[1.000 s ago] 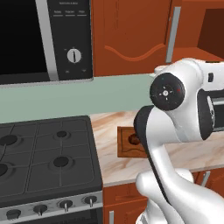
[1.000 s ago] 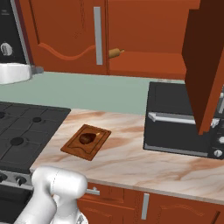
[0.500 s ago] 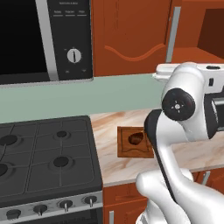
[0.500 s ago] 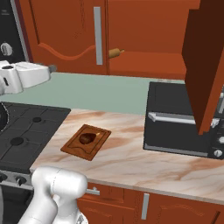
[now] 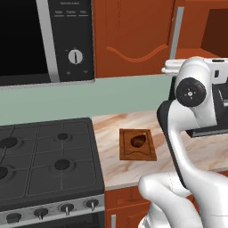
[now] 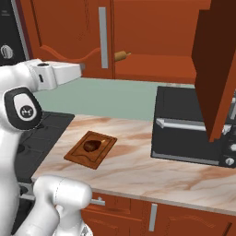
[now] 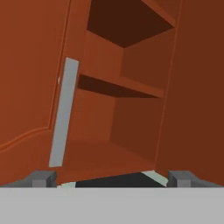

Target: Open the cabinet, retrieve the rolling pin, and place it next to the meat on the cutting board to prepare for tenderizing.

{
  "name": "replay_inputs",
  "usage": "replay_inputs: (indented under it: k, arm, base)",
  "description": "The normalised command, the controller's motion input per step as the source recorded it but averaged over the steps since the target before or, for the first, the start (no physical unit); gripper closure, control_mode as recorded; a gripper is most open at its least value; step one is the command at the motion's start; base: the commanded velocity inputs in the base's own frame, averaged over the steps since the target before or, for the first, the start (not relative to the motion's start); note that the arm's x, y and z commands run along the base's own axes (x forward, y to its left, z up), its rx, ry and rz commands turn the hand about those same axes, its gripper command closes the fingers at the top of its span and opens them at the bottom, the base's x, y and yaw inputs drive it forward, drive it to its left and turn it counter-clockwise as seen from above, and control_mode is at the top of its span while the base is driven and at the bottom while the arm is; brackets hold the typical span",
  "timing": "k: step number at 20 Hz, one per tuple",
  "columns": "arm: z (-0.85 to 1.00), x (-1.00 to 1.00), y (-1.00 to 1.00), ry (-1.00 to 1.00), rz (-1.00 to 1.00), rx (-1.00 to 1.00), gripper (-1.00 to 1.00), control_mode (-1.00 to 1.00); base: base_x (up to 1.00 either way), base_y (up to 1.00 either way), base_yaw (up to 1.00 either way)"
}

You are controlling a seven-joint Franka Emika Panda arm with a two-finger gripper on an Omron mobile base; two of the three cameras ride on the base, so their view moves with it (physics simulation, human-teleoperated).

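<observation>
Marbled kitchen counter beside a black stove (image 5: 44, 160), under a reddish-brown cabinet (image 6: 69, 32) with its right door (image 6: 216, 69) swung open. Spread wide and empty, the gripper (image 7: 111, 177), aimed into the open cabinet past the closed left door's grey handle (image 7: 62, 113). Seen lying on the bottom shelf, just beside that handle: the rolling pin (image 6: 121, 56), well apart from the jaws. Below, on the cutting board (image 6: 90, 149), sat the meat (image 6: 90, 145).
</observation>
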Motion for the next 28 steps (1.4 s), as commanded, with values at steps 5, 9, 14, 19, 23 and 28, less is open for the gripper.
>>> replay_inputs:
  k: [5, 9, 14, 19, 23, 28]
  arm:
    - [-0.02, 0.20, -0.17, -0.06, 0.09, 0.05, -1.00, -1.00]
    - [0.00, 0.07, -0.01, -0.15, 0.11, 0.10, -1.00, -1.00]
    - [-0.01, 0.10, 0.00, -0.16, 0.11, 0.05, -1.00, -1.00]
    - [0.00, 0.15, 0.00, -0.14, 0.12, 0.01, -1.00, -1.00]
    - [0.00, 0.20, 0.00, -0.11, 0.12, 0.00, -1.00, -1.00]
    - [0.00, 0.25, 0.00, -0.05, 0.11, 0.00, -1.00, -1.00]
  base:
    - [0.00, 0.00, 0.00]
    - [0.00, 0.00, 0.00]
    - [0.00, 0.00, 0.00]
    - [0.00, 0.00, 0.00]
    - [0.00, 0.00, 0.00]
    - [0.00, 0.00, 0.00]
